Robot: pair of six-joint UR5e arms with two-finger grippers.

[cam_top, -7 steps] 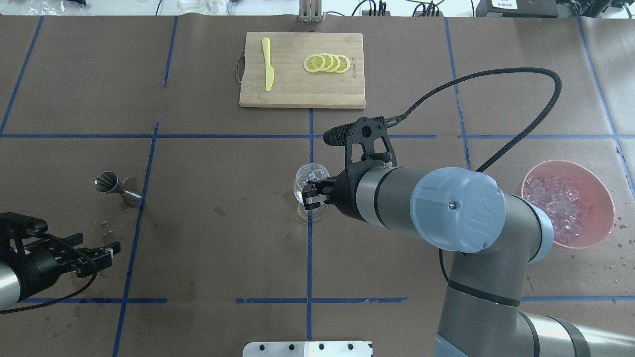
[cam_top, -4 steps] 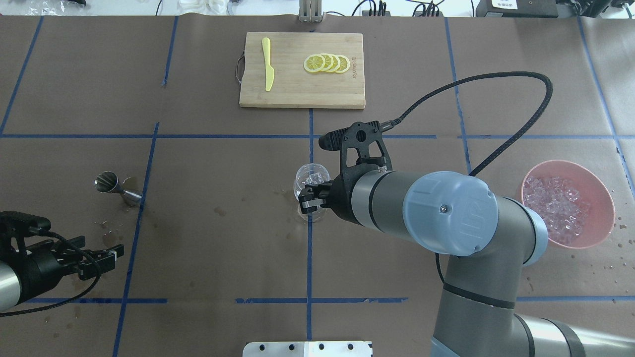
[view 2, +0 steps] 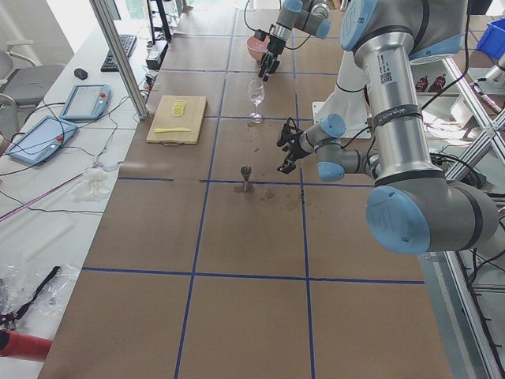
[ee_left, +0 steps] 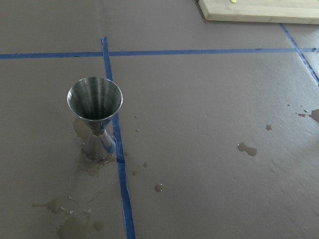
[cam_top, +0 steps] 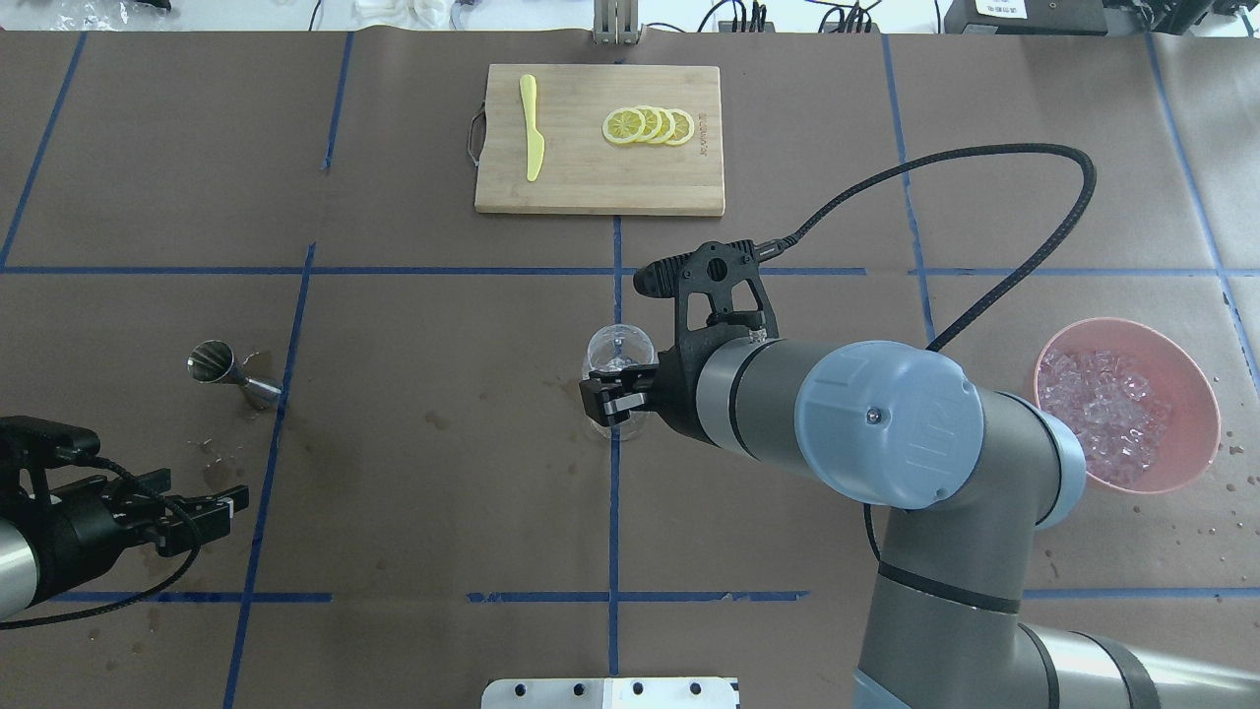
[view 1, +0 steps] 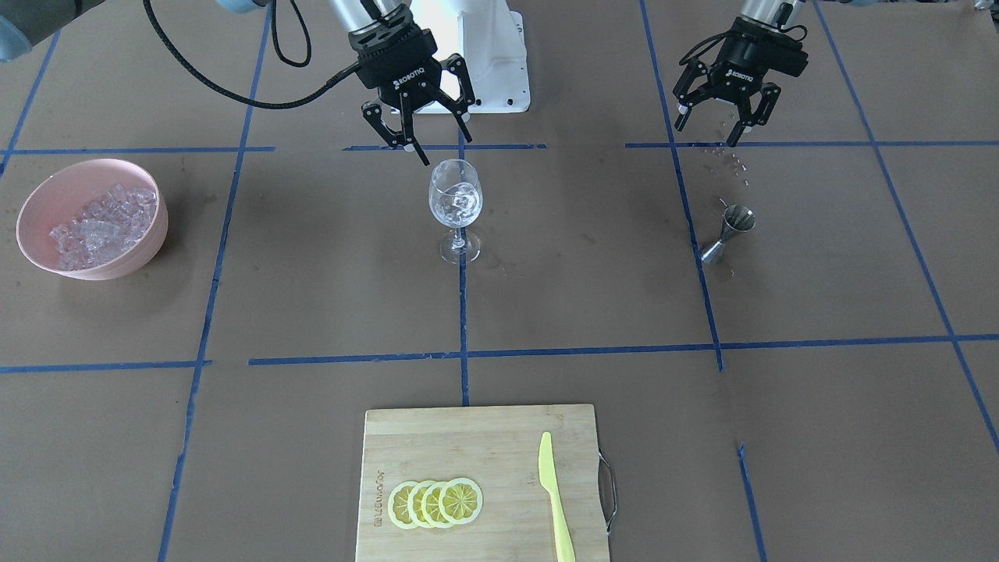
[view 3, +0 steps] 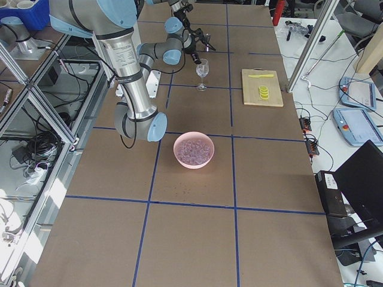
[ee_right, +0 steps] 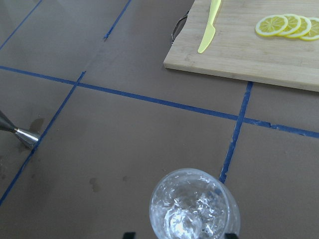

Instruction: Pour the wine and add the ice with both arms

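Observation:
A clear stemmed wine glass stands at the table's middle with ice cubes in its bowl. My right gripper is open and empty, just above the glass's rim on the robot's side; in the overhead view the gripper overlaps the glass. A heap of ice fills a pink bowl at the far right. My left gripper is open and empty, well above the table, short of a steel jigger.
A wooden cutting board at the far middle holds lemon slices and a yellow plastic knife. Wet stains and droplets lie on the brown paper around the jigger. The right arm's black cable loops above the table.
My right gripper has barely moved beside the glass, staying open. My left gripper has crept slightly to the right. The glass and jigger have not moved.

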